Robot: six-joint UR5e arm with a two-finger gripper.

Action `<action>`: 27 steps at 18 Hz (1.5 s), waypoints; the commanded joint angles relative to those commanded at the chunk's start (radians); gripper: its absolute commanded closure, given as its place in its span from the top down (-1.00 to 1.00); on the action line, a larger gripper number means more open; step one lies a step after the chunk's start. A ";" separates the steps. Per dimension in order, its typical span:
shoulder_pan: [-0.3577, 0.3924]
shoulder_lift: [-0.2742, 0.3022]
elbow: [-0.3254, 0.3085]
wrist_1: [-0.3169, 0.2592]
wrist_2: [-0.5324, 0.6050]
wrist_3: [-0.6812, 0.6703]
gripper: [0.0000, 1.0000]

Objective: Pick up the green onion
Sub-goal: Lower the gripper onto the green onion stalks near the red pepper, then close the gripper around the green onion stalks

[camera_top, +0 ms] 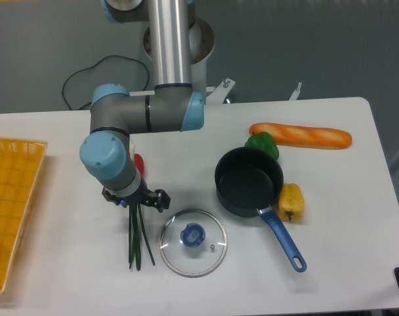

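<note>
The green onion (137, 240) lies on the white table (68, 263), a thin bunch of dark green stalks running front to back, its splayed ends toward the front edge. Its far end is hidden under the arm's wrist. The gripper (135, 205) hangs straight over the onion's upper part, pointing down. The fingers show below the wrist housing, spread wide open.
A glass pan lid (193, 241) with a blue knob lies just right of the onion. A dark pan (249, 181) with a blue handle, green pepper (261, 144), yellow pepper (292, 201) and baguette (300, 136) sit at right. A red item (139, 162) peeks behind the wrist. A yellow basket (12, 197) lies left.
</note>
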 joint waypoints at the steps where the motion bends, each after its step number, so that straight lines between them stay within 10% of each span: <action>1: -0.002 0.000 -0.002 0.000 0.000 -0.002 1.00; 27: -0.048 -0.008 -0.072 -0.103 0.012 0.017 1.00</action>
